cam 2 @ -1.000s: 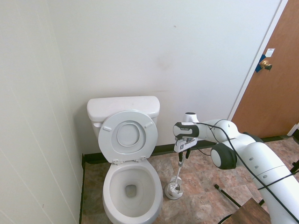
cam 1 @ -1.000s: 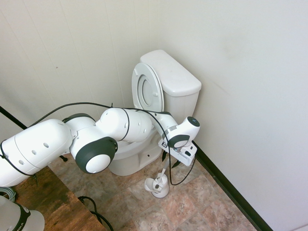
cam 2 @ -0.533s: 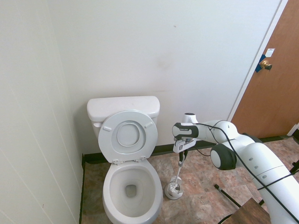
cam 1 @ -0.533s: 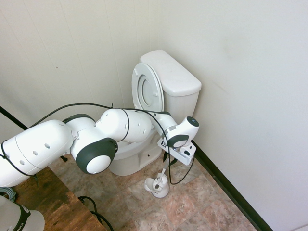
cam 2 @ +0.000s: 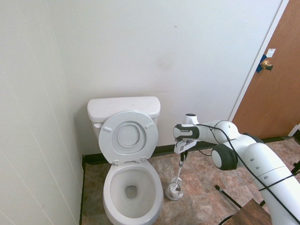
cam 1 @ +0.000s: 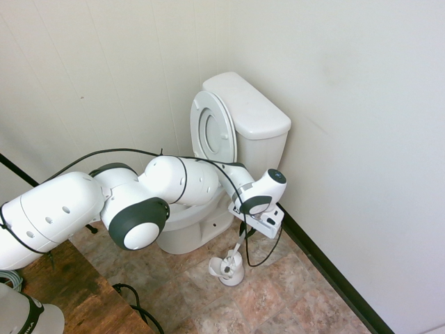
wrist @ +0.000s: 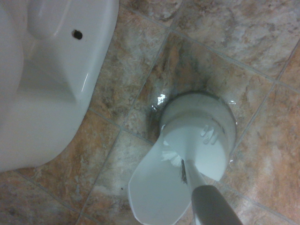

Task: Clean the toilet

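The white toilet (cam 2: 132, 192) stands in the corner with seat and lid (cam 2: 129, 137) raised against the tank (cam 1: 247, 104); its base (wrist: 47, 70) shows in the wrist view. To the right of the bowl in the second exterior view, a toilet brush stands in a small white holder (cam 2: 174, 191) on the floor. My gripper (cam 2: 182, 153) hangs over it, shut on the top of the brush handle (cam 2: 179, 169). The handle (wrist: 213, 206) and holder (wrist: 197, 136) also appear from above in the wrist view. From the first exterior view, the gripper (cam 1: 245, 233) sits just above the holder (cam 1: 228, 268).
Walls close in behind the toilet and along one side. A brown door (cam 2: 274, 84) stands at the far right. A wooden surface (cam 1: 76, 285) lies near the arm's base. The floor is brown stone tile (wrist: 262, 56).
The fingers have closed onto the brush handle. The hand has shifted only slightly; brush and holder stay in place.
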Motion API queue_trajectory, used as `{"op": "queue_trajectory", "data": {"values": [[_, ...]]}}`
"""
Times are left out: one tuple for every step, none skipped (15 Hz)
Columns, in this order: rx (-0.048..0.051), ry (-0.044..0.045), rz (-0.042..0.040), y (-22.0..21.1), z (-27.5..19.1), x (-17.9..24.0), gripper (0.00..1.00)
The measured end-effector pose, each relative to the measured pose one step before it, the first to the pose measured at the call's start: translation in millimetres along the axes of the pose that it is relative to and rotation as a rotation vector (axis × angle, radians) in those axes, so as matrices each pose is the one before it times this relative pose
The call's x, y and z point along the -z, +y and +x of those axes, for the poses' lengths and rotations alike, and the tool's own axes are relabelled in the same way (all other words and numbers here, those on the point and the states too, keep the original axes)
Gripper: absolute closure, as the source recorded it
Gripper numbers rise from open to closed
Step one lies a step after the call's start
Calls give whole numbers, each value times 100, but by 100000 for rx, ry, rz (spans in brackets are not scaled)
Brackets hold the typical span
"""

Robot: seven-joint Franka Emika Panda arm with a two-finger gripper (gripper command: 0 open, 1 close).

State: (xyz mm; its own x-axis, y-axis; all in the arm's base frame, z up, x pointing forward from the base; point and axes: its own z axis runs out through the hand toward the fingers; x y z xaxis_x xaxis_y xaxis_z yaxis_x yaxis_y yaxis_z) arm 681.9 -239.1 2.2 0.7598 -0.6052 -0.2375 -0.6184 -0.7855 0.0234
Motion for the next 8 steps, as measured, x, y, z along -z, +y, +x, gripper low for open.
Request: {"op": "queue_trajectory", "data": {"values": [[748, 1067, 94, 116, -344, -84, 100], [914, 1092, 97, 175, -398, -67, 100], [875, 911, 45, 236, -442, -64, 100], [833, 791, 13, 293, -478, -83, 100], [872, 611, -51, 332, -537, -148, 100], [623, 909, -43, 359, -602, -174, 100], [629, 1006, -35, 328, -677, -108, 100], [786, 638, -123, 184, -767, -112, 100]]}}
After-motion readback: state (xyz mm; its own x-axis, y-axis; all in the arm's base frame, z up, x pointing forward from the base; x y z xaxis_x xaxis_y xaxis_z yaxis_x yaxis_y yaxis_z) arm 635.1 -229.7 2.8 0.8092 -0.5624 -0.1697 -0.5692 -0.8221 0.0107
